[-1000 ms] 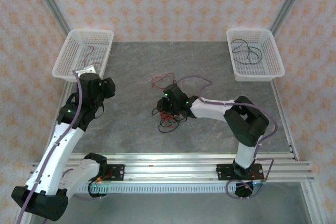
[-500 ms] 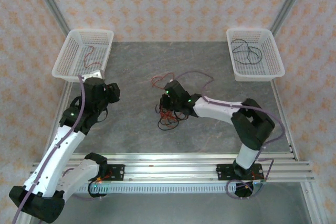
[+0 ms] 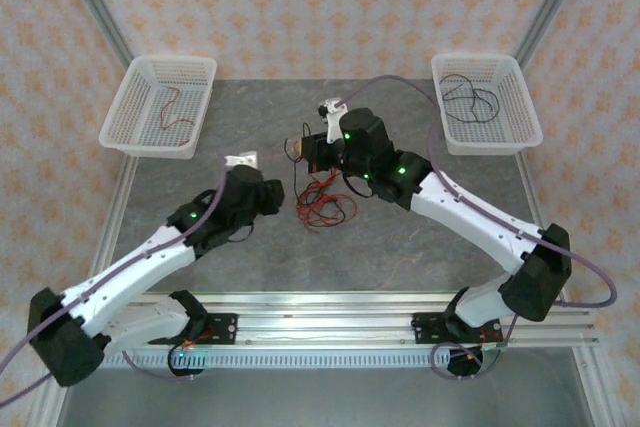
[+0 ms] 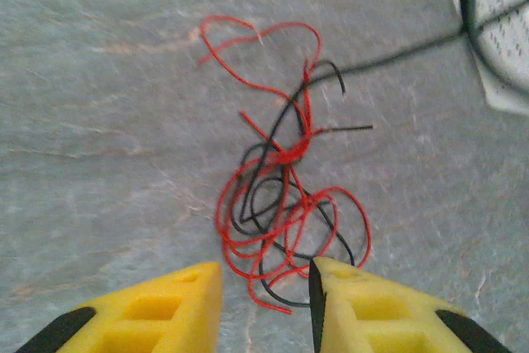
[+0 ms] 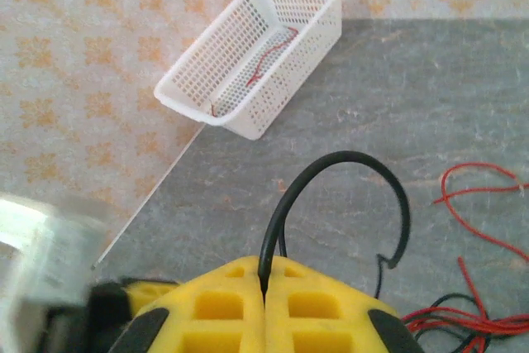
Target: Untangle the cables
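Tangle: a loose knot of hair-thin red and black cables (image 3: 322, 202) lay mid-way across the grey stone-patterned table (image 3: 300, 259), between the two arms.
Left claw (image 4: 264, 307): its yellow fingers stood apart and gripped nothing. The lowest red loops of the knot lay well below and beyond the tips.
Right claw (image 5: 264, 287): raised above the knot, fingers pressed together on a black cable (image 5: 347, 159), which arched out of the tips and curled back down.
Far left corner: a white plastic mesh basket (image 3: 122, 125) held a single red strand (image 3: 175, 107).
Far right corner: a second white mesh basket (image 3: 530, 112) held a looped black strand (image 3: 470, 95).
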